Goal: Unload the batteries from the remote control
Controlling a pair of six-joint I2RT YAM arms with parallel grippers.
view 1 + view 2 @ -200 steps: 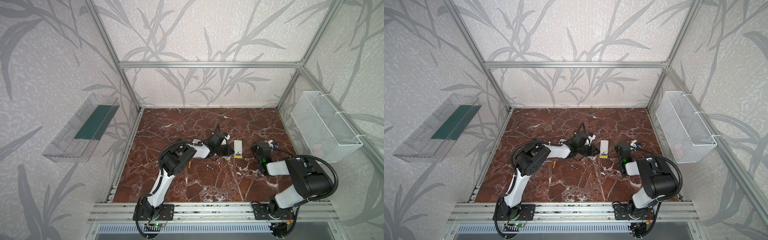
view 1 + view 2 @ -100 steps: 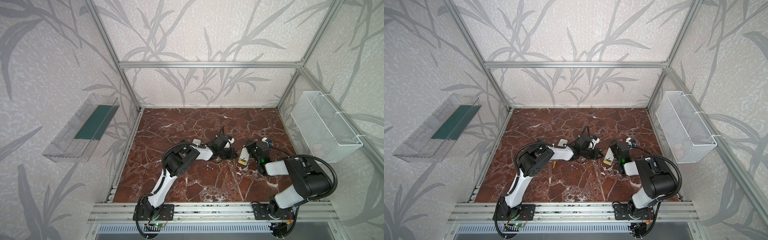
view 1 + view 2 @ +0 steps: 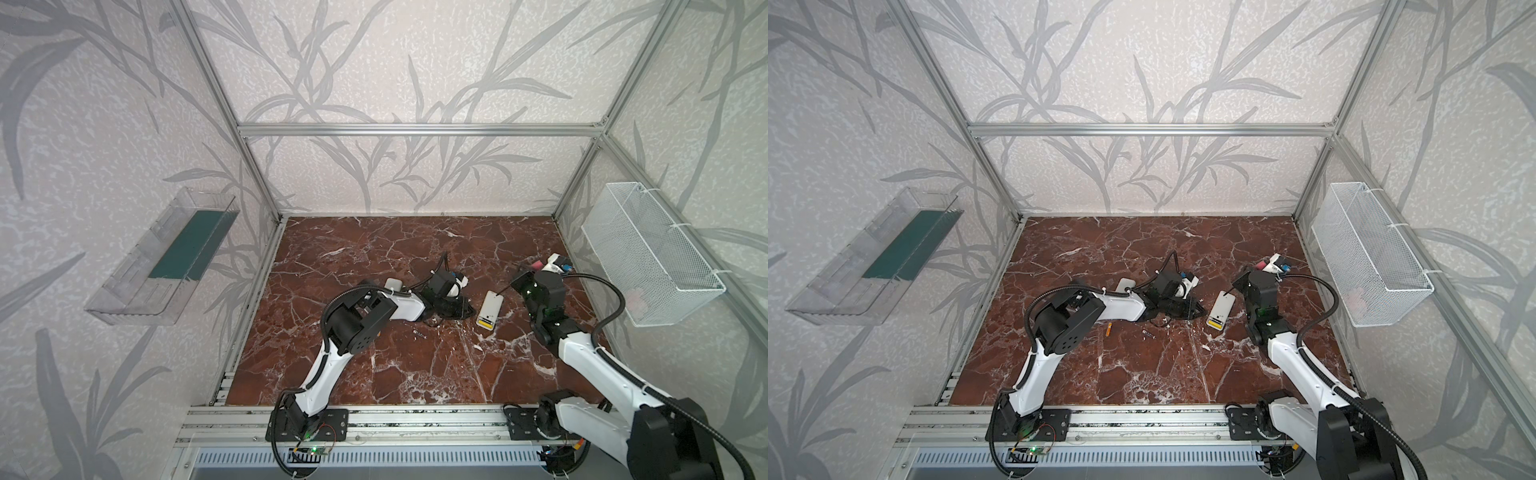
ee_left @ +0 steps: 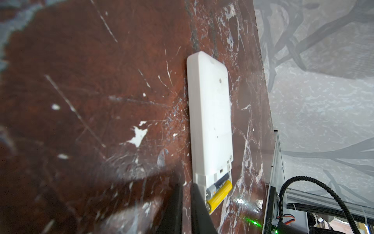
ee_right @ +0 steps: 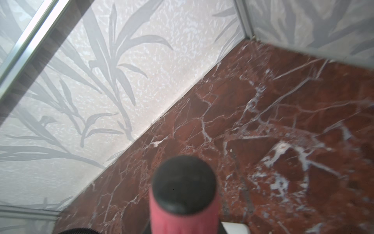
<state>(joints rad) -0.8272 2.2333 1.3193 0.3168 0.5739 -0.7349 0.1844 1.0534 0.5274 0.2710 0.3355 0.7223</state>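
The white remote control (image 3: 490, 309) (image 3: 1221, 309) lies face down and slanted on the marble floor. Its open end shows a yellow battery (image 4: 219, 193) and a silver-and-dark battery (image 4: 220, 181) side by side. My left gripper (image 4: 186, 186) (image 3: 467, 309) lies low beside that end, its fingers (image 4: 199, 204) a narrow slit apart with nothing between; one finger is against the remote's corner. An orange battery (image 3: 1108, 328) lies loose by the left arm. My right gripper (image 3: 532, 276) is shut on the pink-handled screwdriver (image 5: 183, 204), whose thin tip (image 3: 505, 287) reaches the remote's far end.
A small white cover (image 3: 392, 284) lies behind the left forearm. A tiny dark piece (image 3: 1147, 332) sits on the floor in front of the left gripper. A white wire basket (image 3: 648, 257) hangs on the right wall, a clear tray (image 3: 166, 257) on the left wall.
The remote has slid right and turned slantwise. My left gripper followed it and its fingers parted slightly. The right gripper came in to the remote, then drew back to the right with the screwdriver.
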